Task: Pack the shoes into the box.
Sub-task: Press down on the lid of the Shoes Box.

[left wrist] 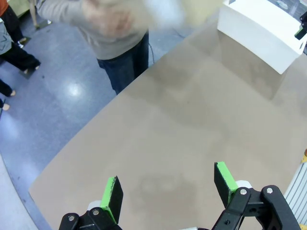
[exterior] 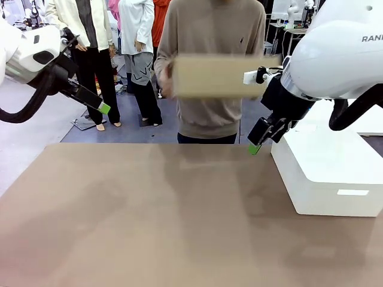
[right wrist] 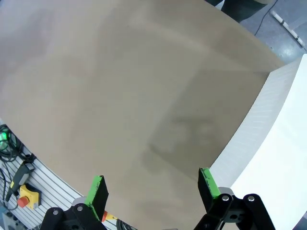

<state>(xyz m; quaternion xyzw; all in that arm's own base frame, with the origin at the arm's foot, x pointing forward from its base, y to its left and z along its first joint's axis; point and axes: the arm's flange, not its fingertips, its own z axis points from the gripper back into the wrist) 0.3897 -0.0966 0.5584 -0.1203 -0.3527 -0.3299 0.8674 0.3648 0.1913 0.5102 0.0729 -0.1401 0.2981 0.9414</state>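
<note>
Right arm (exterior: pixel 335 54) lettering "RAN"

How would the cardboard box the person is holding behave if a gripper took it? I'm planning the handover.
The box is probably light, since the person carries it at chest height above the table. Being flat brown cardboard, it may flex or dent under a pinch. Its wide, shallow shape would likely tilt if gripped at one edge. It is blurred, so its lid and contents cannot be judged.

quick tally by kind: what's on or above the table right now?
Brown cardboard box, blurred, held up by the person: 1
Large white rectangular block on the table: 1
Black gripper with green pads, left and right, both open and empty: 2
Total: 4
</note>
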